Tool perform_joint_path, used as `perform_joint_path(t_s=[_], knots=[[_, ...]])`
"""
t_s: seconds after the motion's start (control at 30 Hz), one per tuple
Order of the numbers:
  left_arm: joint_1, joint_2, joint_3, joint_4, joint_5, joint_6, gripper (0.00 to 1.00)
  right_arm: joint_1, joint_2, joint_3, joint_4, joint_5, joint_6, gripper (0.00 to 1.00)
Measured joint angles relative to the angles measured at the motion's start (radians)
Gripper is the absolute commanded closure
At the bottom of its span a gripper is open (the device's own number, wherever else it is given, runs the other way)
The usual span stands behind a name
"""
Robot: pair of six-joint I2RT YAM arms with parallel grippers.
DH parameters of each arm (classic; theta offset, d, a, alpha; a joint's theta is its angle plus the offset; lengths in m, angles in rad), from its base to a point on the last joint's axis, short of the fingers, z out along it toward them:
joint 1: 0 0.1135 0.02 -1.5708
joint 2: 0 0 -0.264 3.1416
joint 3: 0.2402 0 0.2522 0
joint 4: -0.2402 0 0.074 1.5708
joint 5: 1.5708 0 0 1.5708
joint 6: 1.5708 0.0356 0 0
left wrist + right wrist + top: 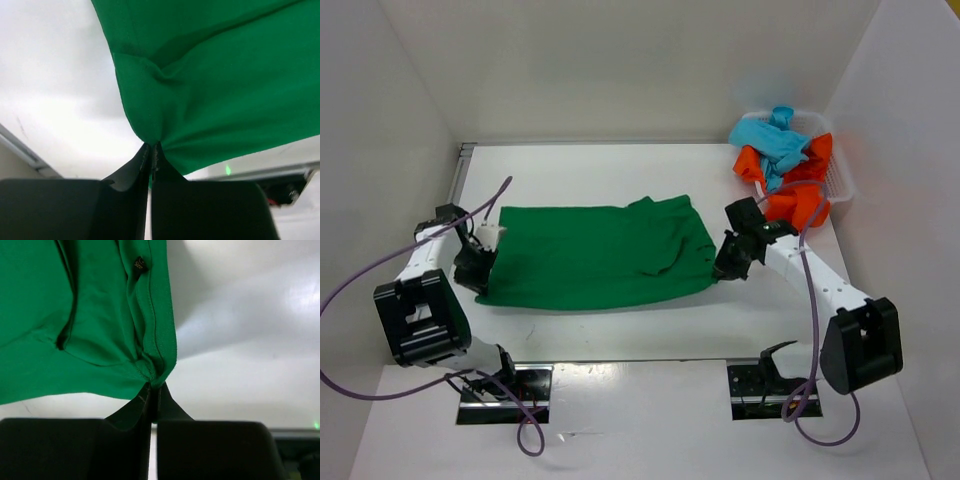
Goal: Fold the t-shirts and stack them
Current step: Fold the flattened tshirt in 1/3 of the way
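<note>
The left tool (pixel 151 147) has its two fingers pressed together on a pinch of the dark green t-shirt (pixel 215 90), and the cloth gathers into creases just above the fingertips. The right tool (pixel 152 387) is clamped the same way on a stitched corner of that shirt, with a small dark label (pixel 140 264) showing further up the fabric. From above, the shirt lies spread across the middle of the white worktop (pixel 620 170), its long side running left to right, with one tool at each end near the front edge. At the far right corner a white mesh basket (pixel 842 185) holds a crumpled turquoise-blue t-shirt (pixel 775 140) and an orange-red t-shirt (pixel 798 205), the latter spilling over the near rim.
</note>
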Motion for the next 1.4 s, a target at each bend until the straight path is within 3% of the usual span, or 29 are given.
perform_joint_path(t_s=[0.07, 0.1, 0.13, 0.17, 0.27, 0.3, 0.5, 0.6, 0.63, 0.73, 0.77, 0.8, 0.97, 1.1, 1.2, 1.27, 1.4], knots=[[0.002, -0.014, -0.017, -0.032, -0.033, 0.019, 0.95, 0.032, -0.021, -0.003, -0.060, 0.005, 0.013, 0.83], [0.003, -0.019, -0.021, -0.048, -0.047, 0.027, 0.92, 0.047, -0.033, -0.004, -0.089, 0.008, 0.020, 0.69], [0.003, -0.027, -0.024, -0.067, -0.060, 0.035, 0.77, 0.067, -0.053, -0.004, -0.122, 0.013, 0.034, 0.35], [0.003, -0.035, -0.026, -0.080, -0.074, 0.052, 0.62, 0.083, -0.072, -0.004, -0.149, 0.018, 0.045, 0.23], [0.005, -0.066, -0.028, -0.132, -0.107, 0.076, 0.34, 0.114, -0.108, 0.018, -0.249, 0.044, 0.051, 0.09], [0.005, -0.077, -0.028, -0.145, -0.113, 0.082, 0.32, 0.120, -0.110, 0.035, -0.283, 0.059, 0.052, 0.03], [0.003, -0.140, 0.016, -0.176, -0.178, 0.082, 0.28, 0.156, -0.131, 0.160, -0.371, 0.156, 0.051, 0.02], [-0.063, -0.192, 0.177, -0.157, -0.143, 0.104, 0.19, 0.183, -0.109, 0.145, -0.330, 0.155, 0.052, 0.02], [-0.127, -0.230, 0.233, -0.110, -0.111, 0.117, 0.14, 0.186, -0.093, 0.123, -0.294, 0.151, 0.055, 0.03], [-0.359, -0.342, 0.315, 0.022, 0.003, 0.171, 0.14, 0.186, -0.056, 0.047, -0.210, 0.145, 0.072, 0.03], [-0.436, -0.352, 0.328, 0.044, 0.051, 0.182, 0.03, 0.186, -0.046, 0.026, -0.190, 0.145, 0.080, 0.03], [-0.499, -0.355, 0.343, 0.046, 0.079, 0.192, 0.00, 0.185, -0.040, 0.010, -0.172, 0.146, 0.088, 0.03], [-0.869, -0.140, 0.341, 0.130, 0.145, 0.227, 0.00, 0.133, -0.037, -0.041, -0.063, 0.151, 0.129, 0.03], [-1.140, 0.115, 0.291, 0.224, 0.080, 0.248, 0.00, 0.040, -0.030, -0.077, 0.047, 0.152, 0.161, 0.03], [-1.312, 0.214, 0.278, 0.265, 0.031, 0.264, 0.01, 0.013, -0.004, -0.085, 0.089, 0.152, 0.180, 0.03], [-1.373, 0.267, 0.302, 0.286, 0.030, 0.266, 0.03, 0.013, 0.016, -0.092, 0.118, 0.148, 0.188, 0.03], [-1.365, 0.322, 0.331, 0.335, 0.027, 0.264, 0.07, 0.013, 0.017, -0.135, 0.137, 0.148, 0.199, 0.03]])
